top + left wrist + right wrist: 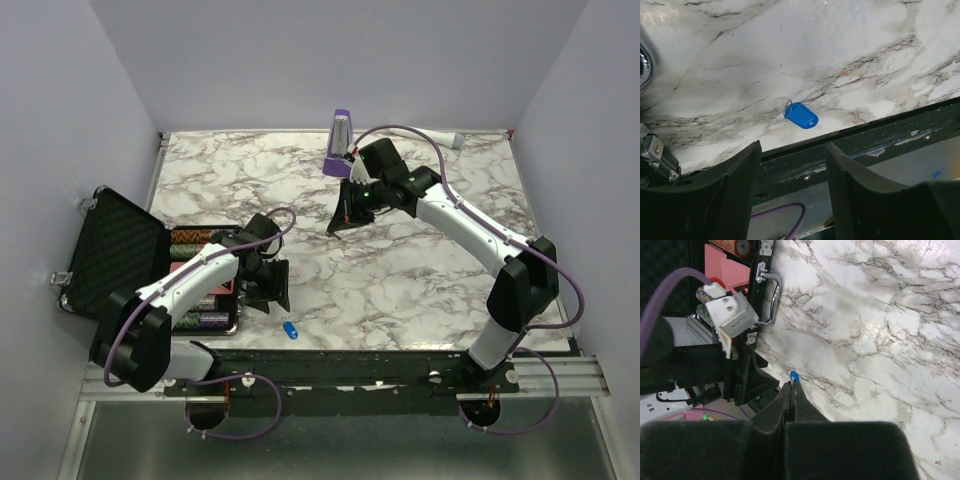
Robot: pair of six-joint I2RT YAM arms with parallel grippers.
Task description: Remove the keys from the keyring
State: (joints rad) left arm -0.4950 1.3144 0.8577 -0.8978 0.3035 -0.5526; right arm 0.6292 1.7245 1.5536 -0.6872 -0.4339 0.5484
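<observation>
A bright blue oblong key tag lies flat on the marble close to the table's front edge. In the left wrist view the blue tag [802,115] carries a thin silvery keyring [786,106] at its far end. My left gripper [275,300] hovers just behind it, open and empty, and the wrist camera shows its fingers [794,147] wide apart. Toward the back middle my right gripper [335,228] hangs raised, well away from the blue tag. Its jaws [792,384] are pressed together, and a thin pale sliver like a small silvery key sticks out at the tips.
An open black case [110,250] holding poker chips [205,300] sits at the left, right beside my left arm. A purple metronome-shaped block [341,145] stands at the back behind the right gripper. A white cylinder [448,141] lies at the back right. A black rail [400,355] runs along the front edge.
</observation>
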